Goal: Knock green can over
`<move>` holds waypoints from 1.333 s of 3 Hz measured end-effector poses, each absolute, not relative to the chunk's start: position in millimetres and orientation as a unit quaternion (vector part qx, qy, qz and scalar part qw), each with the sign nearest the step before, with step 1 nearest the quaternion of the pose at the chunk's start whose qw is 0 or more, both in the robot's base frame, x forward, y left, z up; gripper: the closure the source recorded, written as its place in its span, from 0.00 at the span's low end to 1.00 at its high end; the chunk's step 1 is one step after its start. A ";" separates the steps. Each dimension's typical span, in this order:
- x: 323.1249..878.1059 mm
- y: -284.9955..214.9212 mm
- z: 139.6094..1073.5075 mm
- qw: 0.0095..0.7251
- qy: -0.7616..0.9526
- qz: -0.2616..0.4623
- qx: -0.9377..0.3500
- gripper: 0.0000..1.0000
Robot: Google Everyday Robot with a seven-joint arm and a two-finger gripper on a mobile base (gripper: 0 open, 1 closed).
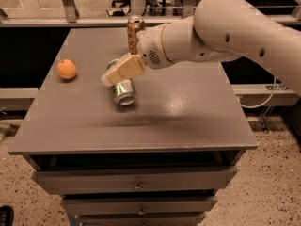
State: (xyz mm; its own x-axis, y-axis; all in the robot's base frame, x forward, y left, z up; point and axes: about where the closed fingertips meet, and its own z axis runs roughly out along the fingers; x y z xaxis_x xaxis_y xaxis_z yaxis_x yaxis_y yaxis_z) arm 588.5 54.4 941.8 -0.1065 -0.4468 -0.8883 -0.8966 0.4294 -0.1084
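Note:
The green can (123, 91) lies tipped on its side near the middle of the grey table (178, 112), its silver bottom facing me. My gripper (123, 69) hangs just above and over its far end, with a tan finger (126, 68) across the can. The white arm (221, 27) reaches in from the right and hides part of the can.
An orange-brown can (134, 30) stands upright at the table's back, partly behind the arm. An orange (67, 69) sits at the left side. Drawers (136, 178) run below the table's front edge. A rail and glass stand behind the table.

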 end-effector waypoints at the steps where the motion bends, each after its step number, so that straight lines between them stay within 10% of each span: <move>1: 591.4 51.1 923.7 0.448 0.726 0.247 -0.460 0.00; 4: 596.4 -30.8 903.9 0.452 0.715 0.222 -0.485 0.00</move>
